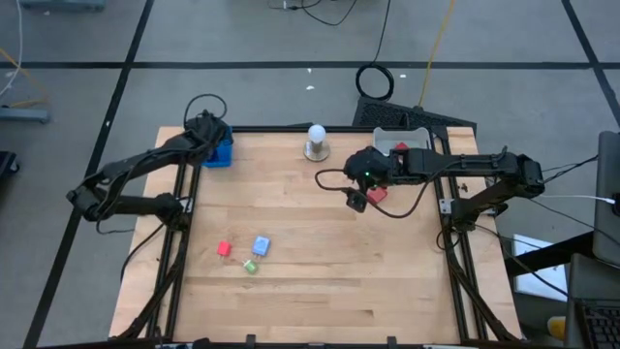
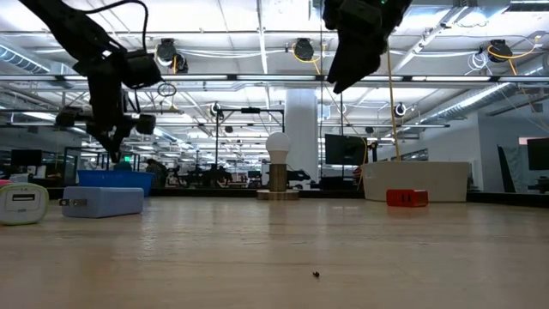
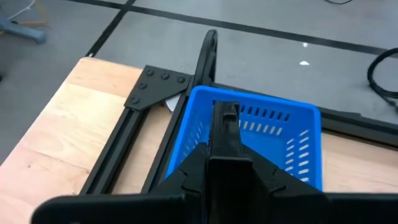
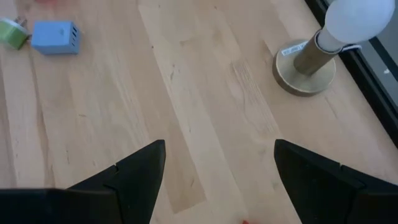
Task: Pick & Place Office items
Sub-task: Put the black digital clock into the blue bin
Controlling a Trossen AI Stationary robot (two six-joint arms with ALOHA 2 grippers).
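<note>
Right gripper [image 4: 217,186] hangs wide open, empty, beside the red block [image 1: 377,195] near the worktop's right edge, too high to nudge it away

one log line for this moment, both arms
left gripper: shut on dark piece, over blue plastic tray | right gripper: open, empty, above small red block | light-blue block: mid-table

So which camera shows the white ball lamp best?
The right wrist view: the white ball on its round base is big and close there. The high view shows it tiny from above, the low view sideways and far off. The left wrist view misses it.
</note>
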